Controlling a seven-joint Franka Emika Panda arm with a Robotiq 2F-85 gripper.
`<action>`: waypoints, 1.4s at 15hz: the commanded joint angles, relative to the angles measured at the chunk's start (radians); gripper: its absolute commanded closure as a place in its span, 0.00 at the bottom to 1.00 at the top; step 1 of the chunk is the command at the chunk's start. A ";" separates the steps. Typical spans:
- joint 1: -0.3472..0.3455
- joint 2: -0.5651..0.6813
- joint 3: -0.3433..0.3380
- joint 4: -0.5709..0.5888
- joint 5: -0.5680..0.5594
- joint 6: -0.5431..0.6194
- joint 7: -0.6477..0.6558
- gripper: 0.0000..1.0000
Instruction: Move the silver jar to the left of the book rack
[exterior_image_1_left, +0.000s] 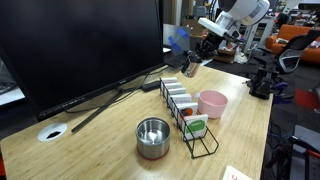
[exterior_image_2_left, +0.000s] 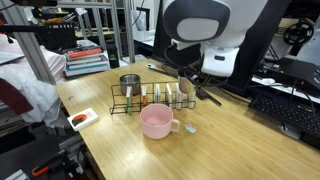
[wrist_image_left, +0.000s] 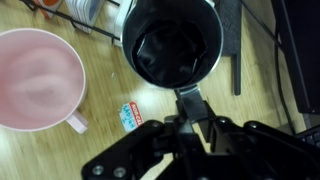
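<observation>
The silver jar (exterior_image_1_left: 152, 137) stands upright on the wooden table beside one end of the wire book rack (exterior_image_1_left: 190, 118). It also shows in an exterior view (exterior_image_2_left: 130, 83), next to the rack (exterior_image_2_left: 150, 100). It is out of the wrist view. My gripper (exterior_image_1_left: 194, 60) is at the far end of the rack from the jar, above the table. In the wrist view the gripper (wrist_image_left: 185, 112) is shut on the flat handle of a silver cup (wrist_image_left: 175, 45) and holds it over the wood.
A pink mug (exterior_image_1_left: 212, 103) stands beside the rack and fills the left of the wrist view (wrist_image_left: 35, 80). A small printed packet (wrist_image_left: 130, 116) lies near it. A large monitor (exterior_image_1_left: 80, 45) on a black stand (wrist_image_left: 238, 50) lines one table side.
</observation>
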 joint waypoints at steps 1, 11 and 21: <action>0.043 -0.084 0.004 -0.031 -0.051 -0.056 0.013 0.96; 0.201 -0.029 0.108 0.183 -0.296 -0.218 0.116 0.96; 0.278 0.241 0.131 0.497 -0.447 -0.352 0.082 0.96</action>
